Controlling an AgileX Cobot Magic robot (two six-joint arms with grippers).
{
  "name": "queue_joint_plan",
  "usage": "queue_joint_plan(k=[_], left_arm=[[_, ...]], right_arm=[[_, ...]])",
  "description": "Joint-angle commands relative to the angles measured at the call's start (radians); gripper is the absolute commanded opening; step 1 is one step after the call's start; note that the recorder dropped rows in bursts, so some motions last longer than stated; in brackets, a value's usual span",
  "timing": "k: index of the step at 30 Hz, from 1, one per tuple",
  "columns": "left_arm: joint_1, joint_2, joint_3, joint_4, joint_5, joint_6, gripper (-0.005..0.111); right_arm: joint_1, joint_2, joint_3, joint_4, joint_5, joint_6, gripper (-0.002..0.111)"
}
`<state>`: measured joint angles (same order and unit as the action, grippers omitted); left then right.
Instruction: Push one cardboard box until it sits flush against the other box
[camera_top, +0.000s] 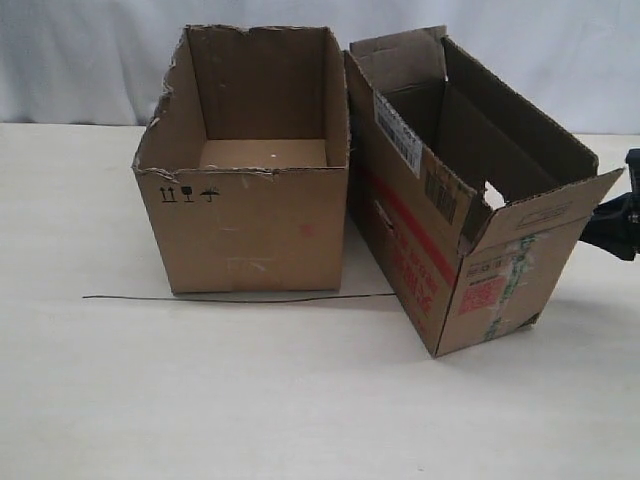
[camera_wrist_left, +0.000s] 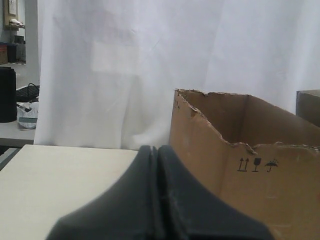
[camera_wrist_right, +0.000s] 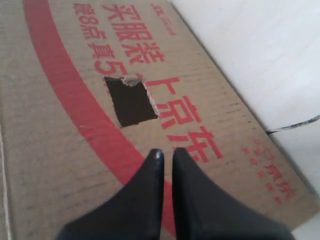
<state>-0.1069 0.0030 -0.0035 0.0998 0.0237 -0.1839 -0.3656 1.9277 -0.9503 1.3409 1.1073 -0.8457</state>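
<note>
The cardboard box (camera_top: 470, 220) is narrow and long, with open top flaps, a red stripe on its long side and a red label on its near end. It stands askew on the right. Its far corner is close to the other box (camera_top: 245, 180), and a wedge of table shows between their fronts. The other box is wider, with a torn rim and small black symbols. My right gripper (camera_wrist_right: 166, 152) is shut and empty, with its tips close to the long box's outer red-printed side (camera_wrist_right: 100, 125), below a hand hole. Its arm (camera_top: 612, 222) shows at the right edge. My left gripper (camera_wrist_left: 154, 148) is shut and empty, with the torn-rim box (camera_wrist_left: 260, 190) just beyond it.
A thin dark wire (camera_top: 240, 297) lies on the pale table (camera_top: 200, 400) along the front of the wider box. A white curtain (camera_top: 90, 60) hangs behind. In the left wrist view, a desk with clutter (camera_wrist_left: 20, 107) stands beyond the table's edge.
</note>
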Motion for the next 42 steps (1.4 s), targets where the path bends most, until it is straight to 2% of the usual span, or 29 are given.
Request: queue_joint_plan(k=[1,3,9,26,34,42], left_arm=[[-0.009,-0.003,0.004,-0.008,-0.008,-0.005,0.0],[-0.009,-0.003,0.004,-0.008,-0.008,-0.005,0.0],[-0.009,-0.003,0.004,-0.008,-0.008,-0.005,0.0],[-0.009,-0.003,0.004,-0.006,-0.008,-0.005,0.0],[-0.009,-0.003,0.004,0.002,-0.008,-0.005,0.0],[-0.009,-0.003,0.004,0.002,-0.008,-0.005,0.0]], right_arm=[[0.086,-0.011,0.002,0.019,-0.028,-0.016,0.005],[0.121,-0.011,0.002,0.046,-0.076,-0.021,0.005],[0.124,-0.003,-0.004,0.068,-0.098,-0.021,0.005],[0.125,0.009,-0.002,0.078,-0.015,-0.034,0.005],[0.206,0.009,-0.002,0.085,-0.072,-0.034,0.005],[0.163,-0.001,-0.006,0.081,-0.089,-0.064,0.005]])
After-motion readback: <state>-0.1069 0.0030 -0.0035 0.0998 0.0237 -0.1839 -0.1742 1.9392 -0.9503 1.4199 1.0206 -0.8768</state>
